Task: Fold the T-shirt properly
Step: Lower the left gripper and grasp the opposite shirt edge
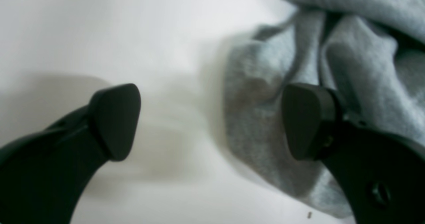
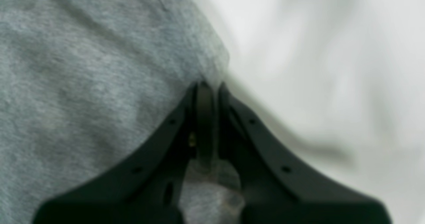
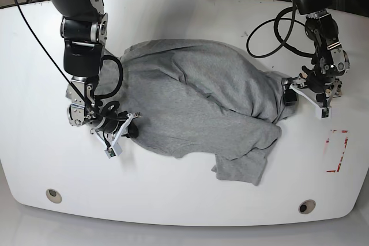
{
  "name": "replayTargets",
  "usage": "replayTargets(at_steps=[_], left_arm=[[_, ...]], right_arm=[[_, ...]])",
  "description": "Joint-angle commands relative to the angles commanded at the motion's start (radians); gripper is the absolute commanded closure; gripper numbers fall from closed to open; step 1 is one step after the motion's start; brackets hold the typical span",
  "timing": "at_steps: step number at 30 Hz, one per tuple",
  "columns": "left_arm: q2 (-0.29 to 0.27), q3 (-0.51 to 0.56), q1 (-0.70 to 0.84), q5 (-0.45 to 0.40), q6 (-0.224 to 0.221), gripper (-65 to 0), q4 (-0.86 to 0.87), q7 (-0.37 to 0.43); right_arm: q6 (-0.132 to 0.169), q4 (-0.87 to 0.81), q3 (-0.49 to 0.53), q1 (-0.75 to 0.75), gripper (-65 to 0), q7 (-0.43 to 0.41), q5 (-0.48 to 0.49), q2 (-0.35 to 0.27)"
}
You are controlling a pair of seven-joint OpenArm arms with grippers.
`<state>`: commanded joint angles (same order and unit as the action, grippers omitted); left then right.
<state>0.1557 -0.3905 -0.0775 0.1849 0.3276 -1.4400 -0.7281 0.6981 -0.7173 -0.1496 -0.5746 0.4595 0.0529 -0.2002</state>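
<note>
On the white table (image 3: pixel 190 10) lay one crumpled T-shirt (image 3: pixel 196 108); two grippers flanked it, right gripper (image 2: pixel 208 84) fingers pinching its edge, left gripper (image 1: pixel 212 121) fingers spread wide, empty.

Two black arms with looping black cables, white brackets, and matte black screw-studded claws: left claw (image 1: pixel 212 121), right claw (image 2: pixel 210 87).

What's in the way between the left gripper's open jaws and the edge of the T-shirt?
Nothing visible. The left gripper is open over the T-shirt's edge, and the grey T-shirt bunches right beside one finger, with no other object between them.
</note>
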Motion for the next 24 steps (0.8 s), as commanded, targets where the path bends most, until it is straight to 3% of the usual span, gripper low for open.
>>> replayTargets(at_steps=[6, 17, 19, 24], left_arm=[[0.000, 0.075, 0.000, 0.002, 0.000, -65.0, 0.003, -0.002], [-0.034, 0.083, 0.000, 0.002, 0.002, -64.2, 0.054, -0.021], [-0.034, 0.083, -0.002, 0.002, 0.002, -59.0, 0.066, -0.021], [-0.034, 0.083, -0.025, 0.002, 0.002, -34.9, 0.086, -0.021]], right_arm=[[0.000, 0.000, 0.000, 0.002, 0.0, -0.002, 0.002, 0.000], [0.000, -0.034, 0.000, 0.006, 0.0, -0.002, 0.002, 0.002], [0.000, -0.048, 0.000, 0.018, 0.0, -0.002, 0.002, 0.002], [0.000, -0.074, 0.000, 0.029, 0.0, 0.003, 0.002, 0.002]])
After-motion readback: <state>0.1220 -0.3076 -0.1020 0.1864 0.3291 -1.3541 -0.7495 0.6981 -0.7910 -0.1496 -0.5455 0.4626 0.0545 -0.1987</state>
